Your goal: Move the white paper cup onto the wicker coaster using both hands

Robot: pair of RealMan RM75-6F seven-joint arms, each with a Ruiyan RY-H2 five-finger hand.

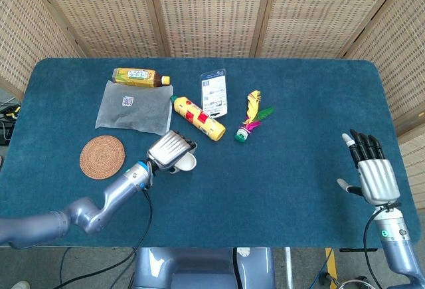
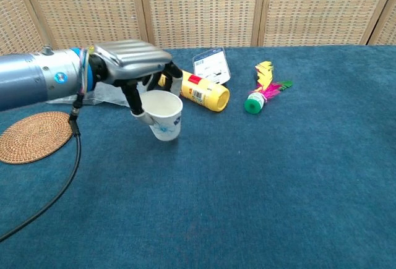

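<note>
My left hand (image 1: 169, 150) (image 2: 132, 63) grips the white paper cup (image 2: 163, 114) (image 1: 187, 163) by its rim, fingers curled over the top. The cup has a blue flower print and tilts slightly, lifted a little off the blue table. The round wicker coaster (image 1: 102, 157) (image 2: 32, 135) lies flat to the left of the cup, a hand's width away. My right hand (image 1: 372, 169) hovers at the table's right front edge, fingers spread, holding nothing; the chest view does not show it.
Behind the cup lie a yellow bottle (image 1: 198, 117) (image 2: 204, 92), a clear plastic bag (image 1: 133, 107), a tea bottle (image 1: 140, 76), a card (image 1: 214, 93) and a feathered shuttlecock (image 1: 249, 119) (image 2: 263, 89). Wicker screens stand behind the table.
</note>
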